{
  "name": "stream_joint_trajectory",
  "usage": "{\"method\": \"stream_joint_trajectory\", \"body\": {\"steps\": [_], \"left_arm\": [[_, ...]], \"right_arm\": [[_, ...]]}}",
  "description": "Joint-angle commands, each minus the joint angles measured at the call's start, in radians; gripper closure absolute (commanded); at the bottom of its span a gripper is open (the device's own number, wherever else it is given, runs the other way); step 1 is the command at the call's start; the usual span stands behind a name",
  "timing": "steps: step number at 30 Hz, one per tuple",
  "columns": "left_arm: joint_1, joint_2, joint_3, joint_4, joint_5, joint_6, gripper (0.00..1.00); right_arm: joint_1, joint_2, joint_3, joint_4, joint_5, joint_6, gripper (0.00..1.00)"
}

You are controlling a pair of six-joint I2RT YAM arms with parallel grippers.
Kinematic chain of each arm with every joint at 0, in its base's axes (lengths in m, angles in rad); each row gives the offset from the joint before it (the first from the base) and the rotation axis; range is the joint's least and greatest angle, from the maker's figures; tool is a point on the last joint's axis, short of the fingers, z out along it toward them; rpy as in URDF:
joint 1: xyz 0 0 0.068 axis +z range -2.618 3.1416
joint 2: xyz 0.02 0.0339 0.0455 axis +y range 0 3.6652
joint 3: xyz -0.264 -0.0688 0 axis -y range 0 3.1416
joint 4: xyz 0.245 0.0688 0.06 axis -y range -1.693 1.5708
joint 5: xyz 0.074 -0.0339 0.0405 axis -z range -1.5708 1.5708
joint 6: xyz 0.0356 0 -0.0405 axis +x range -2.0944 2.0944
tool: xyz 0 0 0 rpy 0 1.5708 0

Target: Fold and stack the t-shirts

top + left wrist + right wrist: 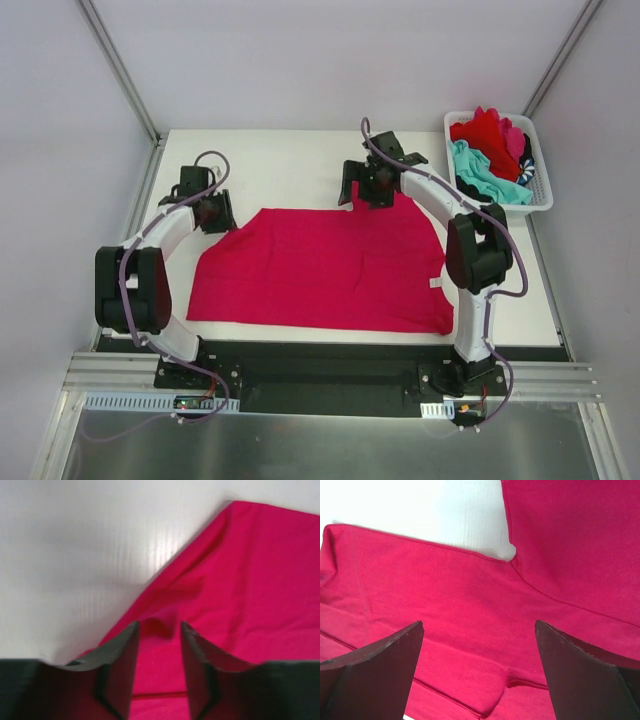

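The magenta t-shirt (330,270) lies spread flat on the worktop (280,160). My left gripper (159,630) moves, partly open, above its far-left edge, for folding, I judge. My right gripper (479,625) hangs spread wide above the far sleeve, holding nothing.

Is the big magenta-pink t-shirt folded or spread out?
Spread out: the large magenta-pink cotton t-shirt lies flat and wide on the white table, with no fold visible across its body.

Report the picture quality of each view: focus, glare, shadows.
Top external: sharp, evenly lit, only faint shadows on the table. Left wrist: blurred throughout, a glare patch on the table beside the magenta shirt, left fingers dark. Right wrist: fabric in focus, right fingers soft-edged, table strip blown out white.
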Motion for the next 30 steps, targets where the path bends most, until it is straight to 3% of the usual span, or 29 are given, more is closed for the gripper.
{"method": "stream_joint_trajectory", "body": {"steps": [1,3,6,8,12,17,23,26,30], "left_arm": [[0.016,-0.082,-0.119,0.031,-0.069,-0.002,0.43],[0.014,-0.104,-0.134,0.034,-0.061,0.003,0.27],[0.017,-0.121,-0.104,0.033,-0.079,0.013,0.15],[0.036,-0.107,-0.046,0.034,-0.041,0.021,0.13],[0.040,0.001,0.088,0.024,0.068,0.042,0.15],[0.040,0.095,0.173,-0.040,0.141,-0.071,0.16],[0.034,0.065,0.017,-0.125,0.057,-0.250,0.18],[0.040,0.068,-0.018,-0.121,-0.004,-0.275,0.27],[0.043,0.092,-0.028,-0.081,0.088,-0.295,0.43]], "right_arm": [[-0.004,-0.037,-0.015,0.018,-0.018,0.018,0.02],[-0.002,-0.035,-0.017,0.018,-0.018,0.018,0.02],[0.001,-0.031,-0.014,0.017,-0.023,0.021,0.02],[0.004,-0.029,-0.014,0.017,-0.023,0.024,0.02],[0.010,-0.034,-0.026,0.017,-0.018,0.027,0.02],[0.013,-0.054,-0.048,0.015,0.011,0.029,0.02],[0.013,-0.069,-0.067,0.012,0.025,0.023,0.01],[0.014,-0.058,-0.068,0.009,0.006,0.026,0.01],[0.017,-0.054,-0.071,0.003,0.008,0.018,0.01]]}}
